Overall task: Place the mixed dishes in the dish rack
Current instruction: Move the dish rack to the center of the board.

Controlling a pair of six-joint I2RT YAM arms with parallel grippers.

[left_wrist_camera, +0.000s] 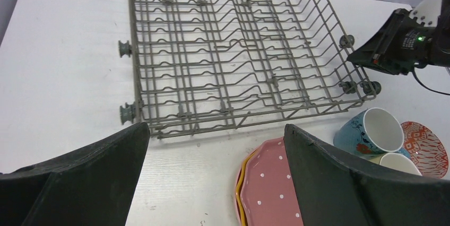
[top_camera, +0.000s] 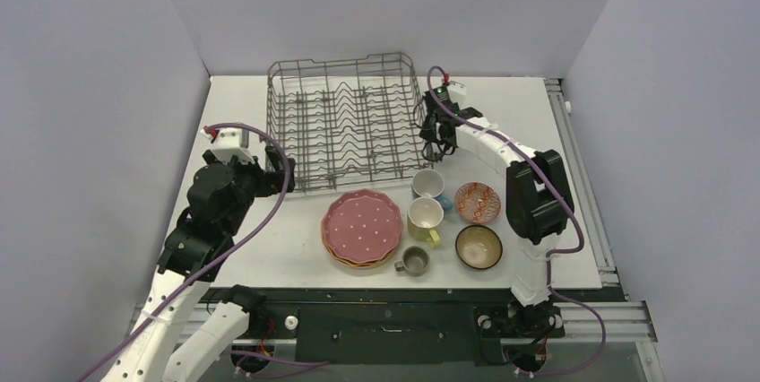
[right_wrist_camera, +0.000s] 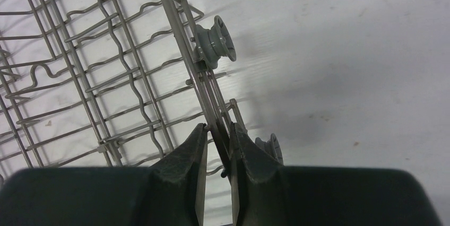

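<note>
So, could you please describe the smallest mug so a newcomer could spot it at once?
Start at the grey wire dish rack and look in front of it. The small grey-olive mug stands in the row farthest from it, between the dotted plate stack and the dark brown bowl. It is duller and smaller than the yellow mug and blue mug behind it.

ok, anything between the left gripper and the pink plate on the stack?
Nothing visible. The left gripper is open, the pink plate just ahead to its right, only bare table between. The dish rack lies just beyond the plate, nothing between them.
</note>
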